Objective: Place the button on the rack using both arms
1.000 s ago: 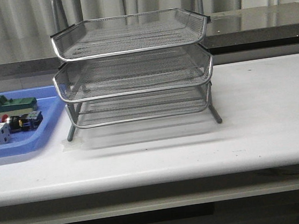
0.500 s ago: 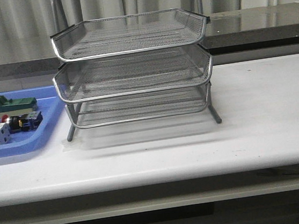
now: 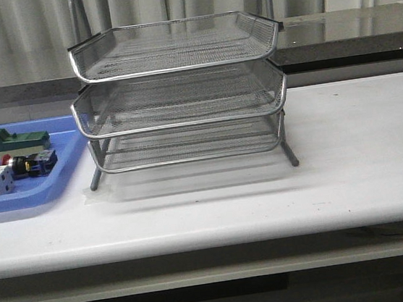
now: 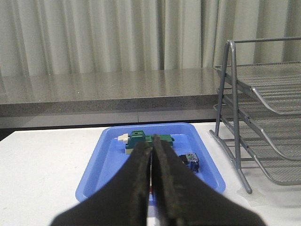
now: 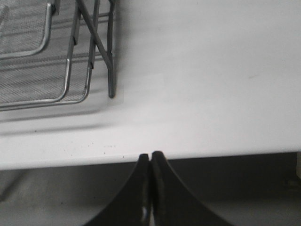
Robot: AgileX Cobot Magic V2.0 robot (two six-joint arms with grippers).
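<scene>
Wrist views: left hand (image 4: 152,160) pressed together over blue tray (image 4: 96,165); right hand (image 5: 150,162) pressed together.

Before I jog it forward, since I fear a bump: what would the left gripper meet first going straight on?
Probably the ledge at the back: the shut left gripper points towards it, above the blue tray and the green block beside the button. Depth is unclear.

Rack (image 3: 180,95) centre of surface (image 3: 361,147); tray (image 3: 53,188) just left, holding button (image 3: 30,164) between two blocks.
</scene>
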